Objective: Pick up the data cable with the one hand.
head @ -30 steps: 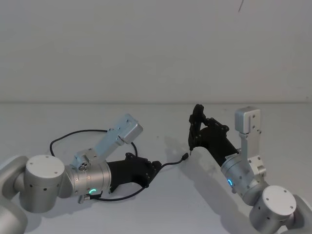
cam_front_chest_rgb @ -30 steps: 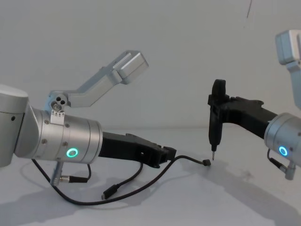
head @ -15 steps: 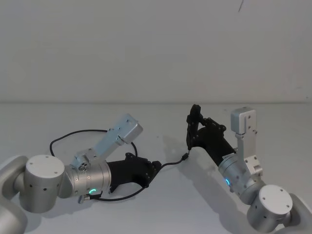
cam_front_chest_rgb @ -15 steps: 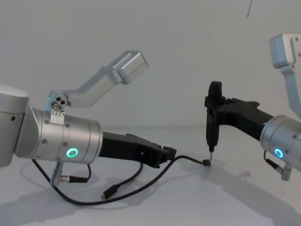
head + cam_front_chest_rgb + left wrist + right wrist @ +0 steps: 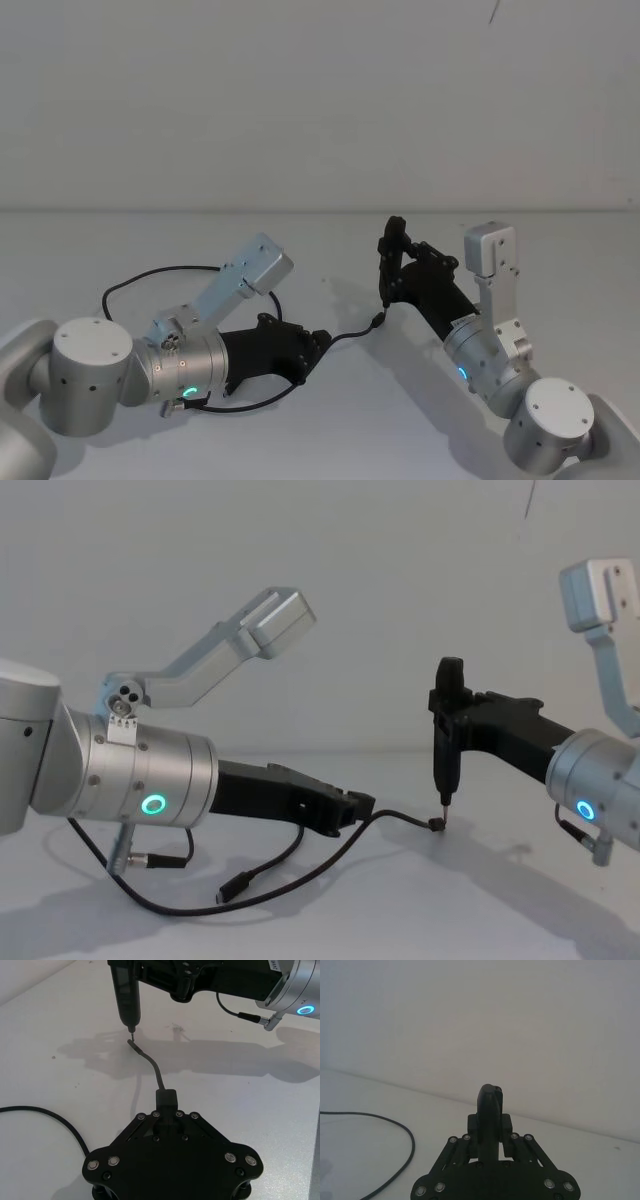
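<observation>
While its blocky jaws clamp the long thin black data cable (image 5: 300, 865), the flat black left gripper (image 5: 352, 810) lies low (right gripper's (image 5: 444, 805) pin touches the cable's plug; its state I cannot tell).

A: Data cable (image 5: 300, 875)?
B: Matt black cord, rubbery sheath.
A: Left gripper (image 5: 345, 810), clamped on it?
B: Matt black plastic, small bright metal screws; brushed silver metal wrist behind it.
A: Table (image 5: 330, 430) beneath that gripper?
B: Smooth matt white.
</observation>
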